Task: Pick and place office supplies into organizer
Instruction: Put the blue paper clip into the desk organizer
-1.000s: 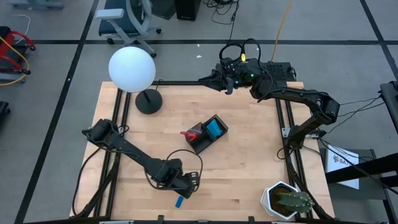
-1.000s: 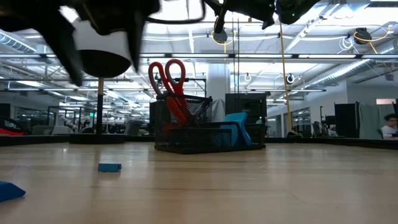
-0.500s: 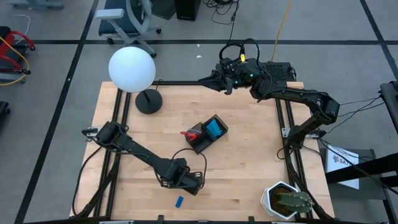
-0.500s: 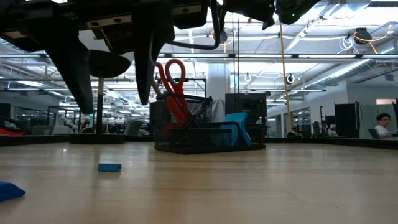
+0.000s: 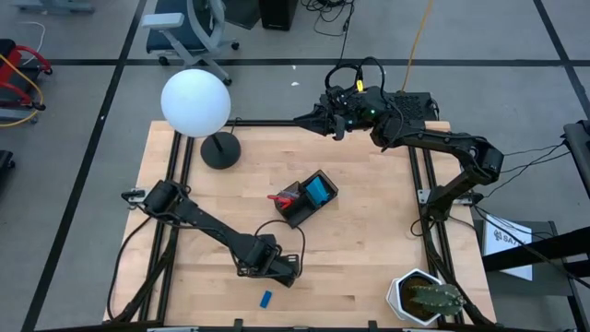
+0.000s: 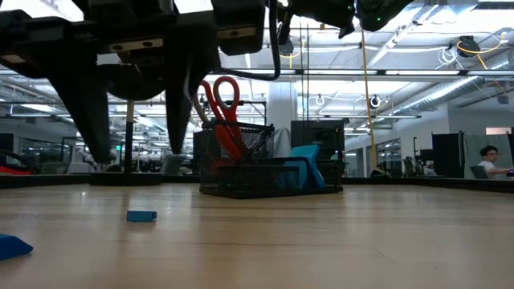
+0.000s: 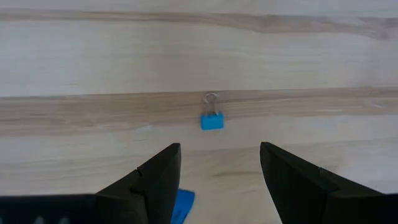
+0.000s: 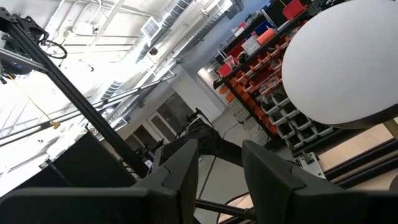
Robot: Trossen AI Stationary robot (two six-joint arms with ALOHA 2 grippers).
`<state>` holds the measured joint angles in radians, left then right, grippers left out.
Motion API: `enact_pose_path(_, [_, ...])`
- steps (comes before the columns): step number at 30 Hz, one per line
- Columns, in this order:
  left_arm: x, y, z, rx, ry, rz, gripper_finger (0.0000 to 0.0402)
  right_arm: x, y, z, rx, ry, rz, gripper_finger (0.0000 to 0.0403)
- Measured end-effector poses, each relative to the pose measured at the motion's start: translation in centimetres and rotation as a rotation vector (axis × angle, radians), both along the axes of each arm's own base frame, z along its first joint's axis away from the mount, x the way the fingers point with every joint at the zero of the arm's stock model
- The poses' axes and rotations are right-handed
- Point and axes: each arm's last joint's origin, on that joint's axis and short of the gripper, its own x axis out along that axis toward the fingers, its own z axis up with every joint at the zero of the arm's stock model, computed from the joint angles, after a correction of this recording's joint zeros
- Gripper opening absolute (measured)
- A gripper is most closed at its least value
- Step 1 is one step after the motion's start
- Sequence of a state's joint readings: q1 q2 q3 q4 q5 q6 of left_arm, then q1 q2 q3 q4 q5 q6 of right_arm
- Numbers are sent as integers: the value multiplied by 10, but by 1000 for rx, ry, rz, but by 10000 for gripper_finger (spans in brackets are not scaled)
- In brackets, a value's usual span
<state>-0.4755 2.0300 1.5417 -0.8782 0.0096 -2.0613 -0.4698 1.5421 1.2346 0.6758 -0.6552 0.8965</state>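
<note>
Near table's front edge, blue eraser (image 5: 265, 299), long axis slightly diagonal

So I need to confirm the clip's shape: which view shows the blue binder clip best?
The left wrist view: blue binder clip shows its wire loops. High view has it hidden by the left arm; low view a side-on block; right wrist view misses it.
</note>
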Motion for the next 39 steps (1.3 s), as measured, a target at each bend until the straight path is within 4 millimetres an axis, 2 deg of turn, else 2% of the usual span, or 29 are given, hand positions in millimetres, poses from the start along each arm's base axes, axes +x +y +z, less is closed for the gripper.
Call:
enact_pose_path(6, [4,0,-9,-17,-12,-2,225,0,0,0,0,0,0,116])
enact_pose_path(17, [14,-3,-39,-63,37,-18,225,0,0,-2,9,18,0,116])
enact_pose_path(39, [17,9,-43,-20,62,16,225,1,0,-2,10,20,0,116])
